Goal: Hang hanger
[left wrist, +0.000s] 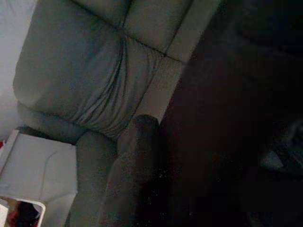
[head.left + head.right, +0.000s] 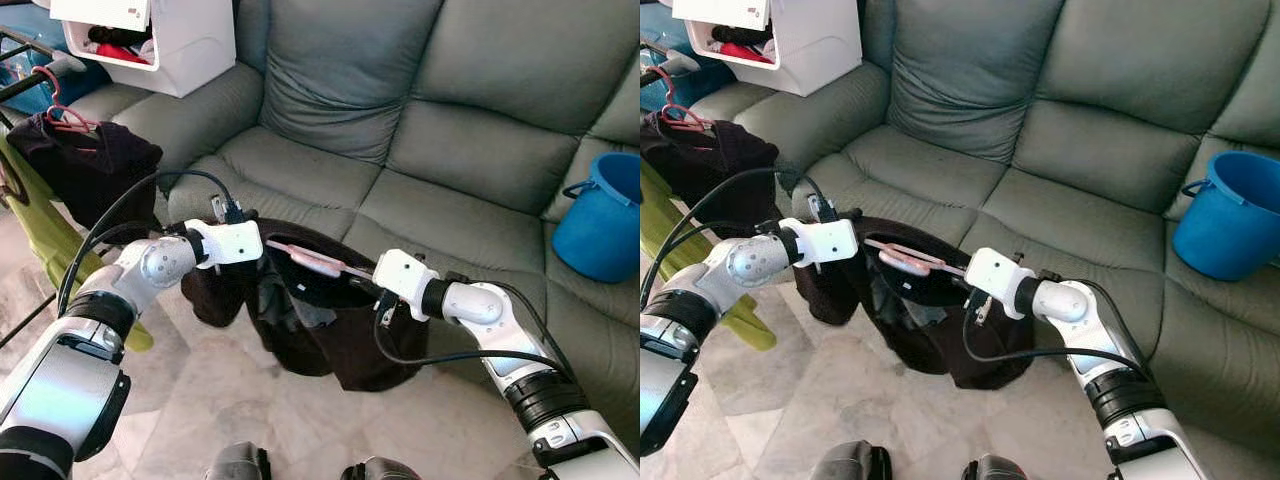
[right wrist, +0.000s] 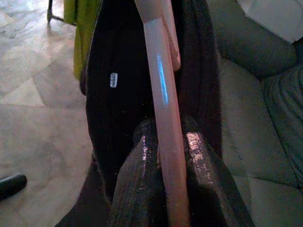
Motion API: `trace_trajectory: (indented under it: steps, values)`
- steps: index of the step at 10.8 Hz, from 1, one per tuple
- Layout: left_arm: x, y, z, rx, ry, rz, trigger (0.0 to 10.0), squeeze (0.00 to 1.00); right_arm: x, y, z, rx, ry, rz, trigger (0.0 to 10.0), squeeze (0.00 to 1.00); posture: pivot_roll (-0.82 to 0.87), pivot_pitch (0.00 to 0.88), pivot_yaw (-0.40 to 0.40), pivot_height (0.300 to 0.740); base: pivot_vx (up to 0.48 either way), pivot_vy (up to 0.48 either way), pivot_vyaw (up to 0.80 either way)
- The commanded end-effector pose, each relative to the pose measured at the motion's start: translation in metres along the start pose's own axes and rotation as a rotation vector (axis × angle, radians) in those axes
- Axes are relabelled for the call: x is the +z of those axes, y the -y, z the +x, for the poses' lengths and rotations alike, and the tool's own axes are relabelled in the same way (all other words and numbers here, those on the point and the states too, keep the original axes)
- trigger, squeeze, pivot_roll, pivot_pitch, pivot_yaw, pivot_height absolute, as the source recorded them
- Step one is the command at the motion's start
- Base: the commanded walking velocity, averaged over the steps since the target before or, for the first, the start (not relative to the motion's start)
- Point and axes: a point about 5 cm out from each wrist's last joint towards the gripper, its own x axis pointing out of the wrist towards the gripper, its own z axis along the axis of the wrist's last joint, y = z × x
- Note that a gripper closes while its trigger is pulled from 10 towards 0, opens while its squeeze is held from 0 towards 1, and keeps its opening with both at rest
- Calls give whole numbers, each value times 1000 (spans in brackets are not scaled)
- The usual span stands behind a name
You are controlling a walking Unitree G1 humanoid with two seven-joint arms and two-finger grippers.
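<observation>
The pink hanger (image 3: 163, 118) is clamped between the right gripper (image 3: 165, 156) fingers, inside a black garment (image 2: 330, 340). The garment's edge is met by the left gripper (image 2: 262, 245), whose finger state cannot be told. Open floor (image 2: 220, 400) is seen below.

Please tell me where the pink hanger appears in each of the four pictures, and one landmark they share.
Left eye view: pink hanger at centre, inside the black garment.
Right eye view: centre-left, same garment.
Left wrist view: cannot make it out.
Right wrist view: centre, between the right gripper's fingers.
Shared landmark: the grey sofa.

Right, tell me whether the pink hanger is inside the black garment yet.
Partly in. The pink hanger lies across the black garment opening, gripped by the right tool; its far end is hidden.
</observation>
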Motion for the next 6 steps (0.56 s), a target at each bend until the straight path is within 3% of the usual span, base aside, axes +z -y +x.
trace_trajectory:
  steps: [1, 4, 6]
  values:
    - [3, -14, 1, 57, 16, -35, 10000, 1000, 12, -4, 6, 38, 56, -31, 0, 0, -94, 0, -39, 740, 0, 0, 0]
    - [6, -10, 1, 26, 49, -13, 10000, 1000, 6, -1, 6, 14, 5, -23, 0, 0, -92, 0, -41, 740, 0, 0, 0]
    - [11, -5, -3, -55, 115, 48, 10000, 1000, -7, 0, 5, -36, -57, 59, 0, 0, -89, 0, -39, 740, 0, 0, 0]
